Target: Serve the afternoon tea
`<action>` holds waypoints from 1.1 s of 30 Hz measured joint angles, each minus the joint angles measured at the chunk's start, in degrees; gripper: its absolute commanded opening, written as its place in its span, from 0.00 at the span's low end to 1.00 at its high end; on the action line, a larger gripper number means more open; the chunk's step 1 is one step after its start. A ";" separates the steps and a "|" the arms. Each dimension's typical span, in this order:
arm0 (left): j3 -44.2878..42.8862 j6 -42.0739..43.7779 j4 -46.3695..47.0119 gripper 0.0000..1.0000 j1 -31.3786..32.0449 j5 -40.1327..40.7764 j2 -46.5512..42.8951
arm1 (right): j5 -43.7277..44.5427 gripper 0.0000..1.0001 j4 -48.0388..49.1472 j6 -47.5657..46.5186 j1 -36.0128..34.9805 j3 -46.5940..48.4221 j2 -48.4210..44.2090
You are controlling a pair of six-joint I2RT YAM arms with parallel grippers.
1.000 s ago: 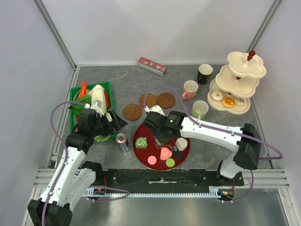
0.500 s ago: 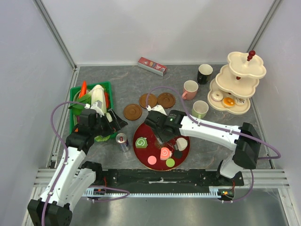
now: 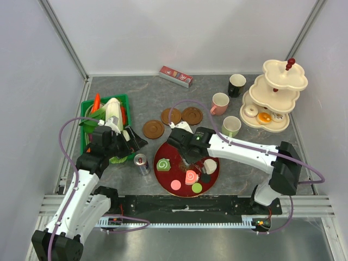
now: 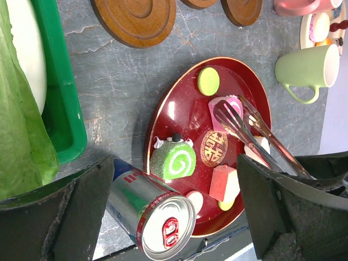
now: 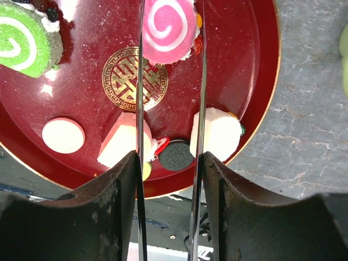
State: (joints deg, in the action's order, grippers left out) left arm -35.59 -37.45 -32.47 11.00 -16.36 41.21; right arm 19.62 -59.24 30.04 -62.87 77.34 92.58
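The right gripper (image 5: 169, 157) grips a pair of thin metal tongs (image 5: 140, 81), one finger pressed on each arm. The tongs reach over the red tray (image 5: 255, 81) near the table's front edge. Their two blades are parted and run either side of the pink swirl roll (image 5: 166, 27); I can't tell whether they actually squeeze it. A gold emblem (image 5: 135, 79) is stamped in the tray's middle, an ornate character I can't read.

Also on the tray are a green swirl roll (image 5: 22, 41), a pink macaron (image 5: 63, 135), a green macaron (image 4: 208, 81), a pale pink wedge (image 5: 122, 142), a white pastry (image 5: 216, 133) and a dark sandwich cookie (image 5: 176, 155) whose embossing is too fine to read.

The left gripper (image 4: 174, 163) hangs wide open and holds nothing. Below it, a drink can (image 4: 155, 212) stands just left of the tray, with red and blue stripes but no legible name. The green crate (image 4: 62, 92) is beside it.

Three brown saucers (image 3: 154, 129) lie bare behind the tray. The black mug (image 3: 236, 85), pink mug (image 3: 219, 103) and pale green mug (image 3: 231, 126) stand near the cream stand (image 3: 277, 92) at the far right, whose lowest tier carries a white donut (image 3: 250, 111) and an orange donut (image 3: 265, 117). A red box (image 3: 175, 76) lies at the back, its print too small to read.
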 measured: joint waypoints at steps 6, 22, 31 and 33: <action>0.00 0.00 0.00 0.99 0.00 0.00 0.00 | 2.51 0.50 -1.86 0.42 0.83 2.05 -4.11; 0.00 0.00 0.00 0.99 0.07 0.02 0.00 | 13.14 0.49 -2.62 -4.48 26.51 14.91 -17.22; 0.00 0.00 0.00 0.99 0.07 0.02 -0.07 | 17.05 0.49 -0.26 -9.66 39.71 19.56 -5.75; 0.00 0.00 0.00 0.99 0.07 0.02 -0.13 | 17.00 0.49 0.90 -10.67 42.36 19.63 -3.08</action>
State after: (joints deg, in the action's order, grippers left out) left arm -35.59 -37.45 -32.47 11.07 -16.34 41.08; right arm 36.62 -58.35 19.38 -20.51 96.97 89.49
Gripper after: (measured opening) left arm 0.991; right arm 0.495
